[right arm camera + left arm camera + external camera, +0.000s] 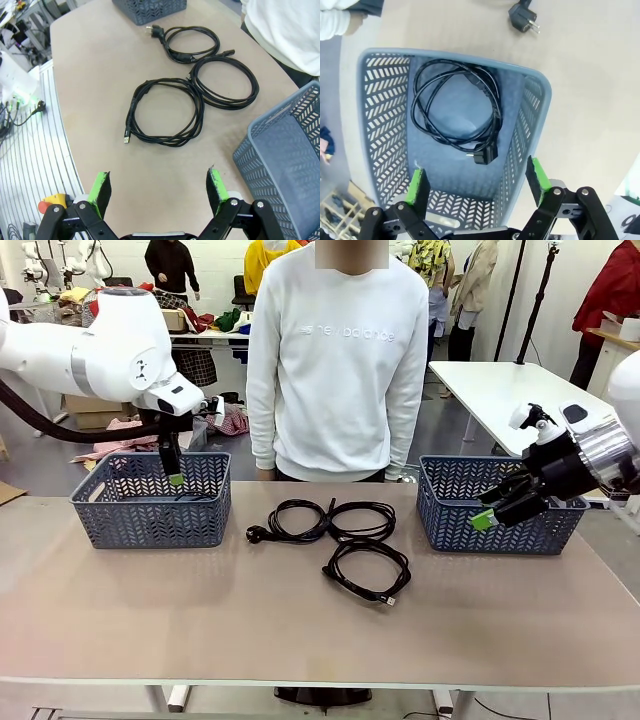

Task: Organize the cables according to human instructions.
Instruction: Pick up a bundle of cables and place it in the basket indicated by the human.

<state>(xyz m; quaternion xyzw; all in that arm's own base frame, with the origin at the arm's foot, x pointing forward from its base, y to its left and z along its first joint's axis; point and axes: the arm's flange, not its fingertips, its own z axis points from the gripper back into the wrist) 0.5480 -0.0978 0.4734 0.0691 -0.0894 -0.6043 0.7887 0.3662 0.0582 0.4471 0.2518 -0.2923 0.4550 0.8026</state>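
Left fingers point(417, 186) are hovering apart over the power cord point(485, 154) in the basket point(385, 125); right fingers point(101, 191), apart, are facing the USB cable point(131, 111), probably next.

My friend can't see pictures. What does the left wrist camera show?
A coiled black cable lies in a blue-grey basket, seen from above. The left tool stands open over the basket's near end, holding nothing. Another plug lies on the table beyond.
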